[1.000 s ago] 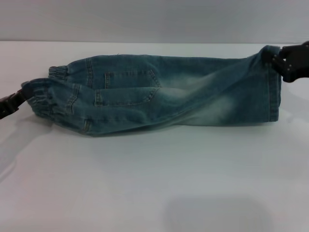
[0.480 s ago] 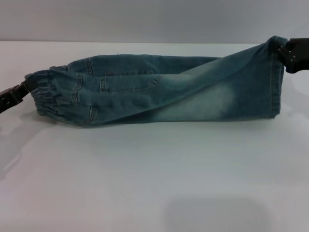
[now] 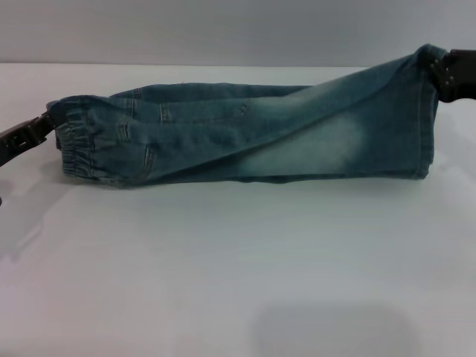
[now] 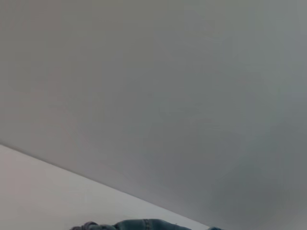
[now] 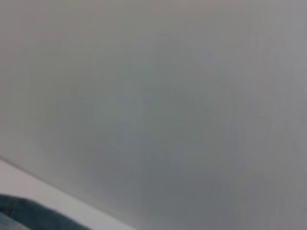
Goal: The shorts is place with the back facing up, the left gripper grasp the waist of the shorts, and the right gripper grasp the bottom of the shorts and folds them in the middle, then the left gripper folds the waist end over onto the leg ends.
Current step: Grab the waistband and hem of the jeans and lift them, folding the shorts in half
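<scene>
Table (image 3: 223, 282): bare white surface nearest camera.
Shorts (image 3: 245, 134): mid-table, long band running 9 to 3 o'clock, already doubled lengthwise, near fold edge resting on table.
Left gripper (image 3: 30, 137) at 9 o'clock: clamped on waist (image 3: 74, 137), keeping ruffled end taut.
Right gripper (image 3: 450, 74) at 2 o'clock: pinching hem (image 3: 425, 111) corner, raised off table, so top layer slopes up toward it.
Judgement: lengthwise fold nearly laid; waist-over-hem fold not yet done.
</scene>
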### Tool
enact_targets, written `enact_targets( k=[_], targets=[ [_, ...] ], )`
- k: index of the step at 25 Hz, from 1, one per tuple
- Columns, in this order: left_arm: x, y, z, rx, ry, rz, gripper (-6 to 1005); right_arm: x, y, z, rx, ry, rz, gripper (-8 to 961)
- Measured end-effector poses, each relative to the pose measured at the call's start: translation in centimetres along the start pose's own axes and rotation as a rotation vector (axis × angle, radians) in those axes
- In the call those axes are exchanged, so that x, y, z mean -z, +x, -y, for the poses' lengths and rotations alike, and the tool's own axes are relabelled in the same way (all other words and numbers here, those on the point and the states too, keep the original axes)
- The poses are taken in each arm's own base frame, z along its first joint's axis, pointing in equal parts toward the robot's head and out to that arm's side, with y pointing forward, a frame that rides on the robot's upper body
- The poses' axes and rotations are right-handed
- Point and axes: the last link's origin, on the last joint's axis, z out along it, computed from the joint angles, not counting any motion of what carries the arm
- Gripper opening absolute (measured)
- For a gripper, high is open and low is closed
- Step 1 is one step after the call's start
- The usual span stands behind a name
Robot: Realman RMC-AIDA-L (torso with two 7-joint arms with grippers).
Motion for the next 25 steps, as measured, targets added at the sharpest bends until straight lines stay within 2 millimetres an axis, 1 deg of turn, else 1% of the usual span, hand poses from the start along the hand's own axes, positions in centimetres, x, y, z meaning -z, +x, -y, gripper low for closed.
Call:
enact_targets(
  k=[5, 11, 14, 25],
  targets=[
    [-0.5, 0.3, 0.1, 0.0, 0.02, -0.01, 43, -0.4, 0.4, -0.2, 0.005, 0.034, 0.037, 1],
    [-1.2, 0.4, -0.2, -0.003, 0.01, -0.016, 43, -1.5, 1.2, -0.3, -0.013, 0.059, 0.003, 1],
    [-1.5, 0.3, -0.2, -0.016, 0.012, -0.015, 43, -1.9, 1.9, -0.9, 0.002, 0.059, -0.012, 1],
    [-2.7, 0.7, -0.1, -0.038, 0.047, -0.014, 43, -2.9, 1.8, -1.1, 0.011, 0.091, 0.006, 2]
  ],
)
